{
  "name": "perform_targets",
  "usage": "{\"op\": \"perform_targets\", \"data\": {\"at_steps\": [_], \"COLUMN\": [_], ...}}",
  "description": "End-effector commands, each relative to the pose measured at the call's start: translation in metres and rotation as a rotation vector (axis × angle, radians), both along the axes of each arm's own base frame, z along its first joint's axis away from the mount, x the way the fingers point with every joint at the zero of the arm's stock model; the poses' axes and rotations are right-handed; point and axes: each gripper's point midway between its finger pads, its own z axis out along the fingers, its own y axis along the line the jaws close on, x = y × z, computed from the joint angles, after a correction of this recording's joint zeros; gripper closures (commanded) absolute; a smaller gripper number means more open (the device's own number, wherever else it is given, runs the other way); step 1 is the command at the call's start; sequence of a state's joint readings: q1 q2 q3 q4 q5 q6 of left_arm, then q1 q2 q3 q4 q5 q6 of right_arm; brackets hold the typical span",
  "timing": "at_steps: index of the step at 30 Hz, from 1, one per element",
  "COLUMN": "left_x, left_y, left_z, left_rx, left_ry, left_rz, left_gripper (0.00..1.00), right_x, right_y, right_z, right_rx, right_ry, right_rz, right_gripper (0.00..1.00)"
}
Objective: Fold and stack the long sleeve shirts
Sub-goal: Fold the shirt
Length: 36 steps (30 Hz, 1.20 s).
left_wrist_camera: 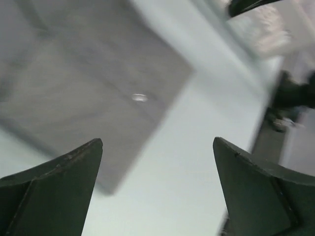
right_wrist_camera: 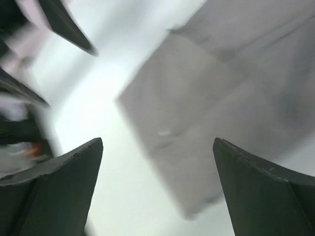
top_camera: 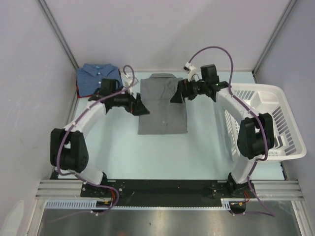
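While the folded grey shirt (top_camera: pixel 162 115) lies between them on the bench (top_camera: pixel 147 155), the left gripper (top_camera: pixel 141 107) and right gripper (top_camera: pixel 175 96) stand wide open.

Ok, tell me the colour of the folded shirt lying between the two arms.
Plain mid-grey shirt, clearest in the top external view.

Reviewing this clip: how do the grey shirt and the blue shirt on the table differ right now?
Colour: the grey shirt is plain mid-grey, the blue shirt is blue. Place: the grey shirt lies at the middle of the table; the blue shirt sits in its far left corner. Footprint: the grey shirt's folded rectangle looks longer than the blue shirt's. Shared: both are folded flat, collars toward the far wall.
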<state>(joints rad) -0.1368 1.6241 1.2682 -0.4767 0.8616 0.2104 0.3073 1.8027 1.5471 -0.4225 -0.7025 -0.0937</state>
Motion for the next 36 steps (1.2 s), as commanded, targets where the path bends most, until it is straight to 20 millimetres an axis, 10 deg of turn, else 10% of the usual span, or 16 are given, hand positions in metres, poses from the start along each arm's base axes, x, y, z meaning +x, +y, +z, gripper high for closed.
{"op": "perform_targets", "data": {"at_steps": [1, 12, 17, 24, 30, 36], "left_x": [-0.068, -0.052, -0.060, -0.061, -0.072, -0.089], "left_y": [-0.067, -0.102, -0.085, -0.042, -0.006, -0.015], "left_z": [-0.006, -0.071, -0.127, -0.166, -0.175, -0.115], "left_rx": [-0.322, -0.447, -0.386, -0.307, -0.245, -0.303], "left_ry": [0.355, 0.570, 0.670, 0.701, 0.724, 0.586], "left_rz": [-0.035, 0.092, 0.171, 0.306, 0.344, 0.167], "left_gripper": [0.00, 0.01, 0.01, 0.01, 0.01, 0.01], "right_x": [-0.078, -0.093, -0.105, -0.112, -0.112, -0.109], "right_y": [0.052, 0.071, 0.044, 0.002, -0.020, 0.011], "right_z": [-0.020, -0.100, -0.178, -0.219, -0.188, -0.102], "right_rx": [0.307, 0.368, 0.243, 0.163, 0.157, 0.282], "right_ry": [0.612, 0.826, 0.907, 0.941, 0.889, 0.717], "right_rz": [0.027, -0.044, -0.084, -0.157, -0.138, -0.027], "right_gripper": [0.00, 0.00, 0.00, 0.00, 0.00, 0.00]}}
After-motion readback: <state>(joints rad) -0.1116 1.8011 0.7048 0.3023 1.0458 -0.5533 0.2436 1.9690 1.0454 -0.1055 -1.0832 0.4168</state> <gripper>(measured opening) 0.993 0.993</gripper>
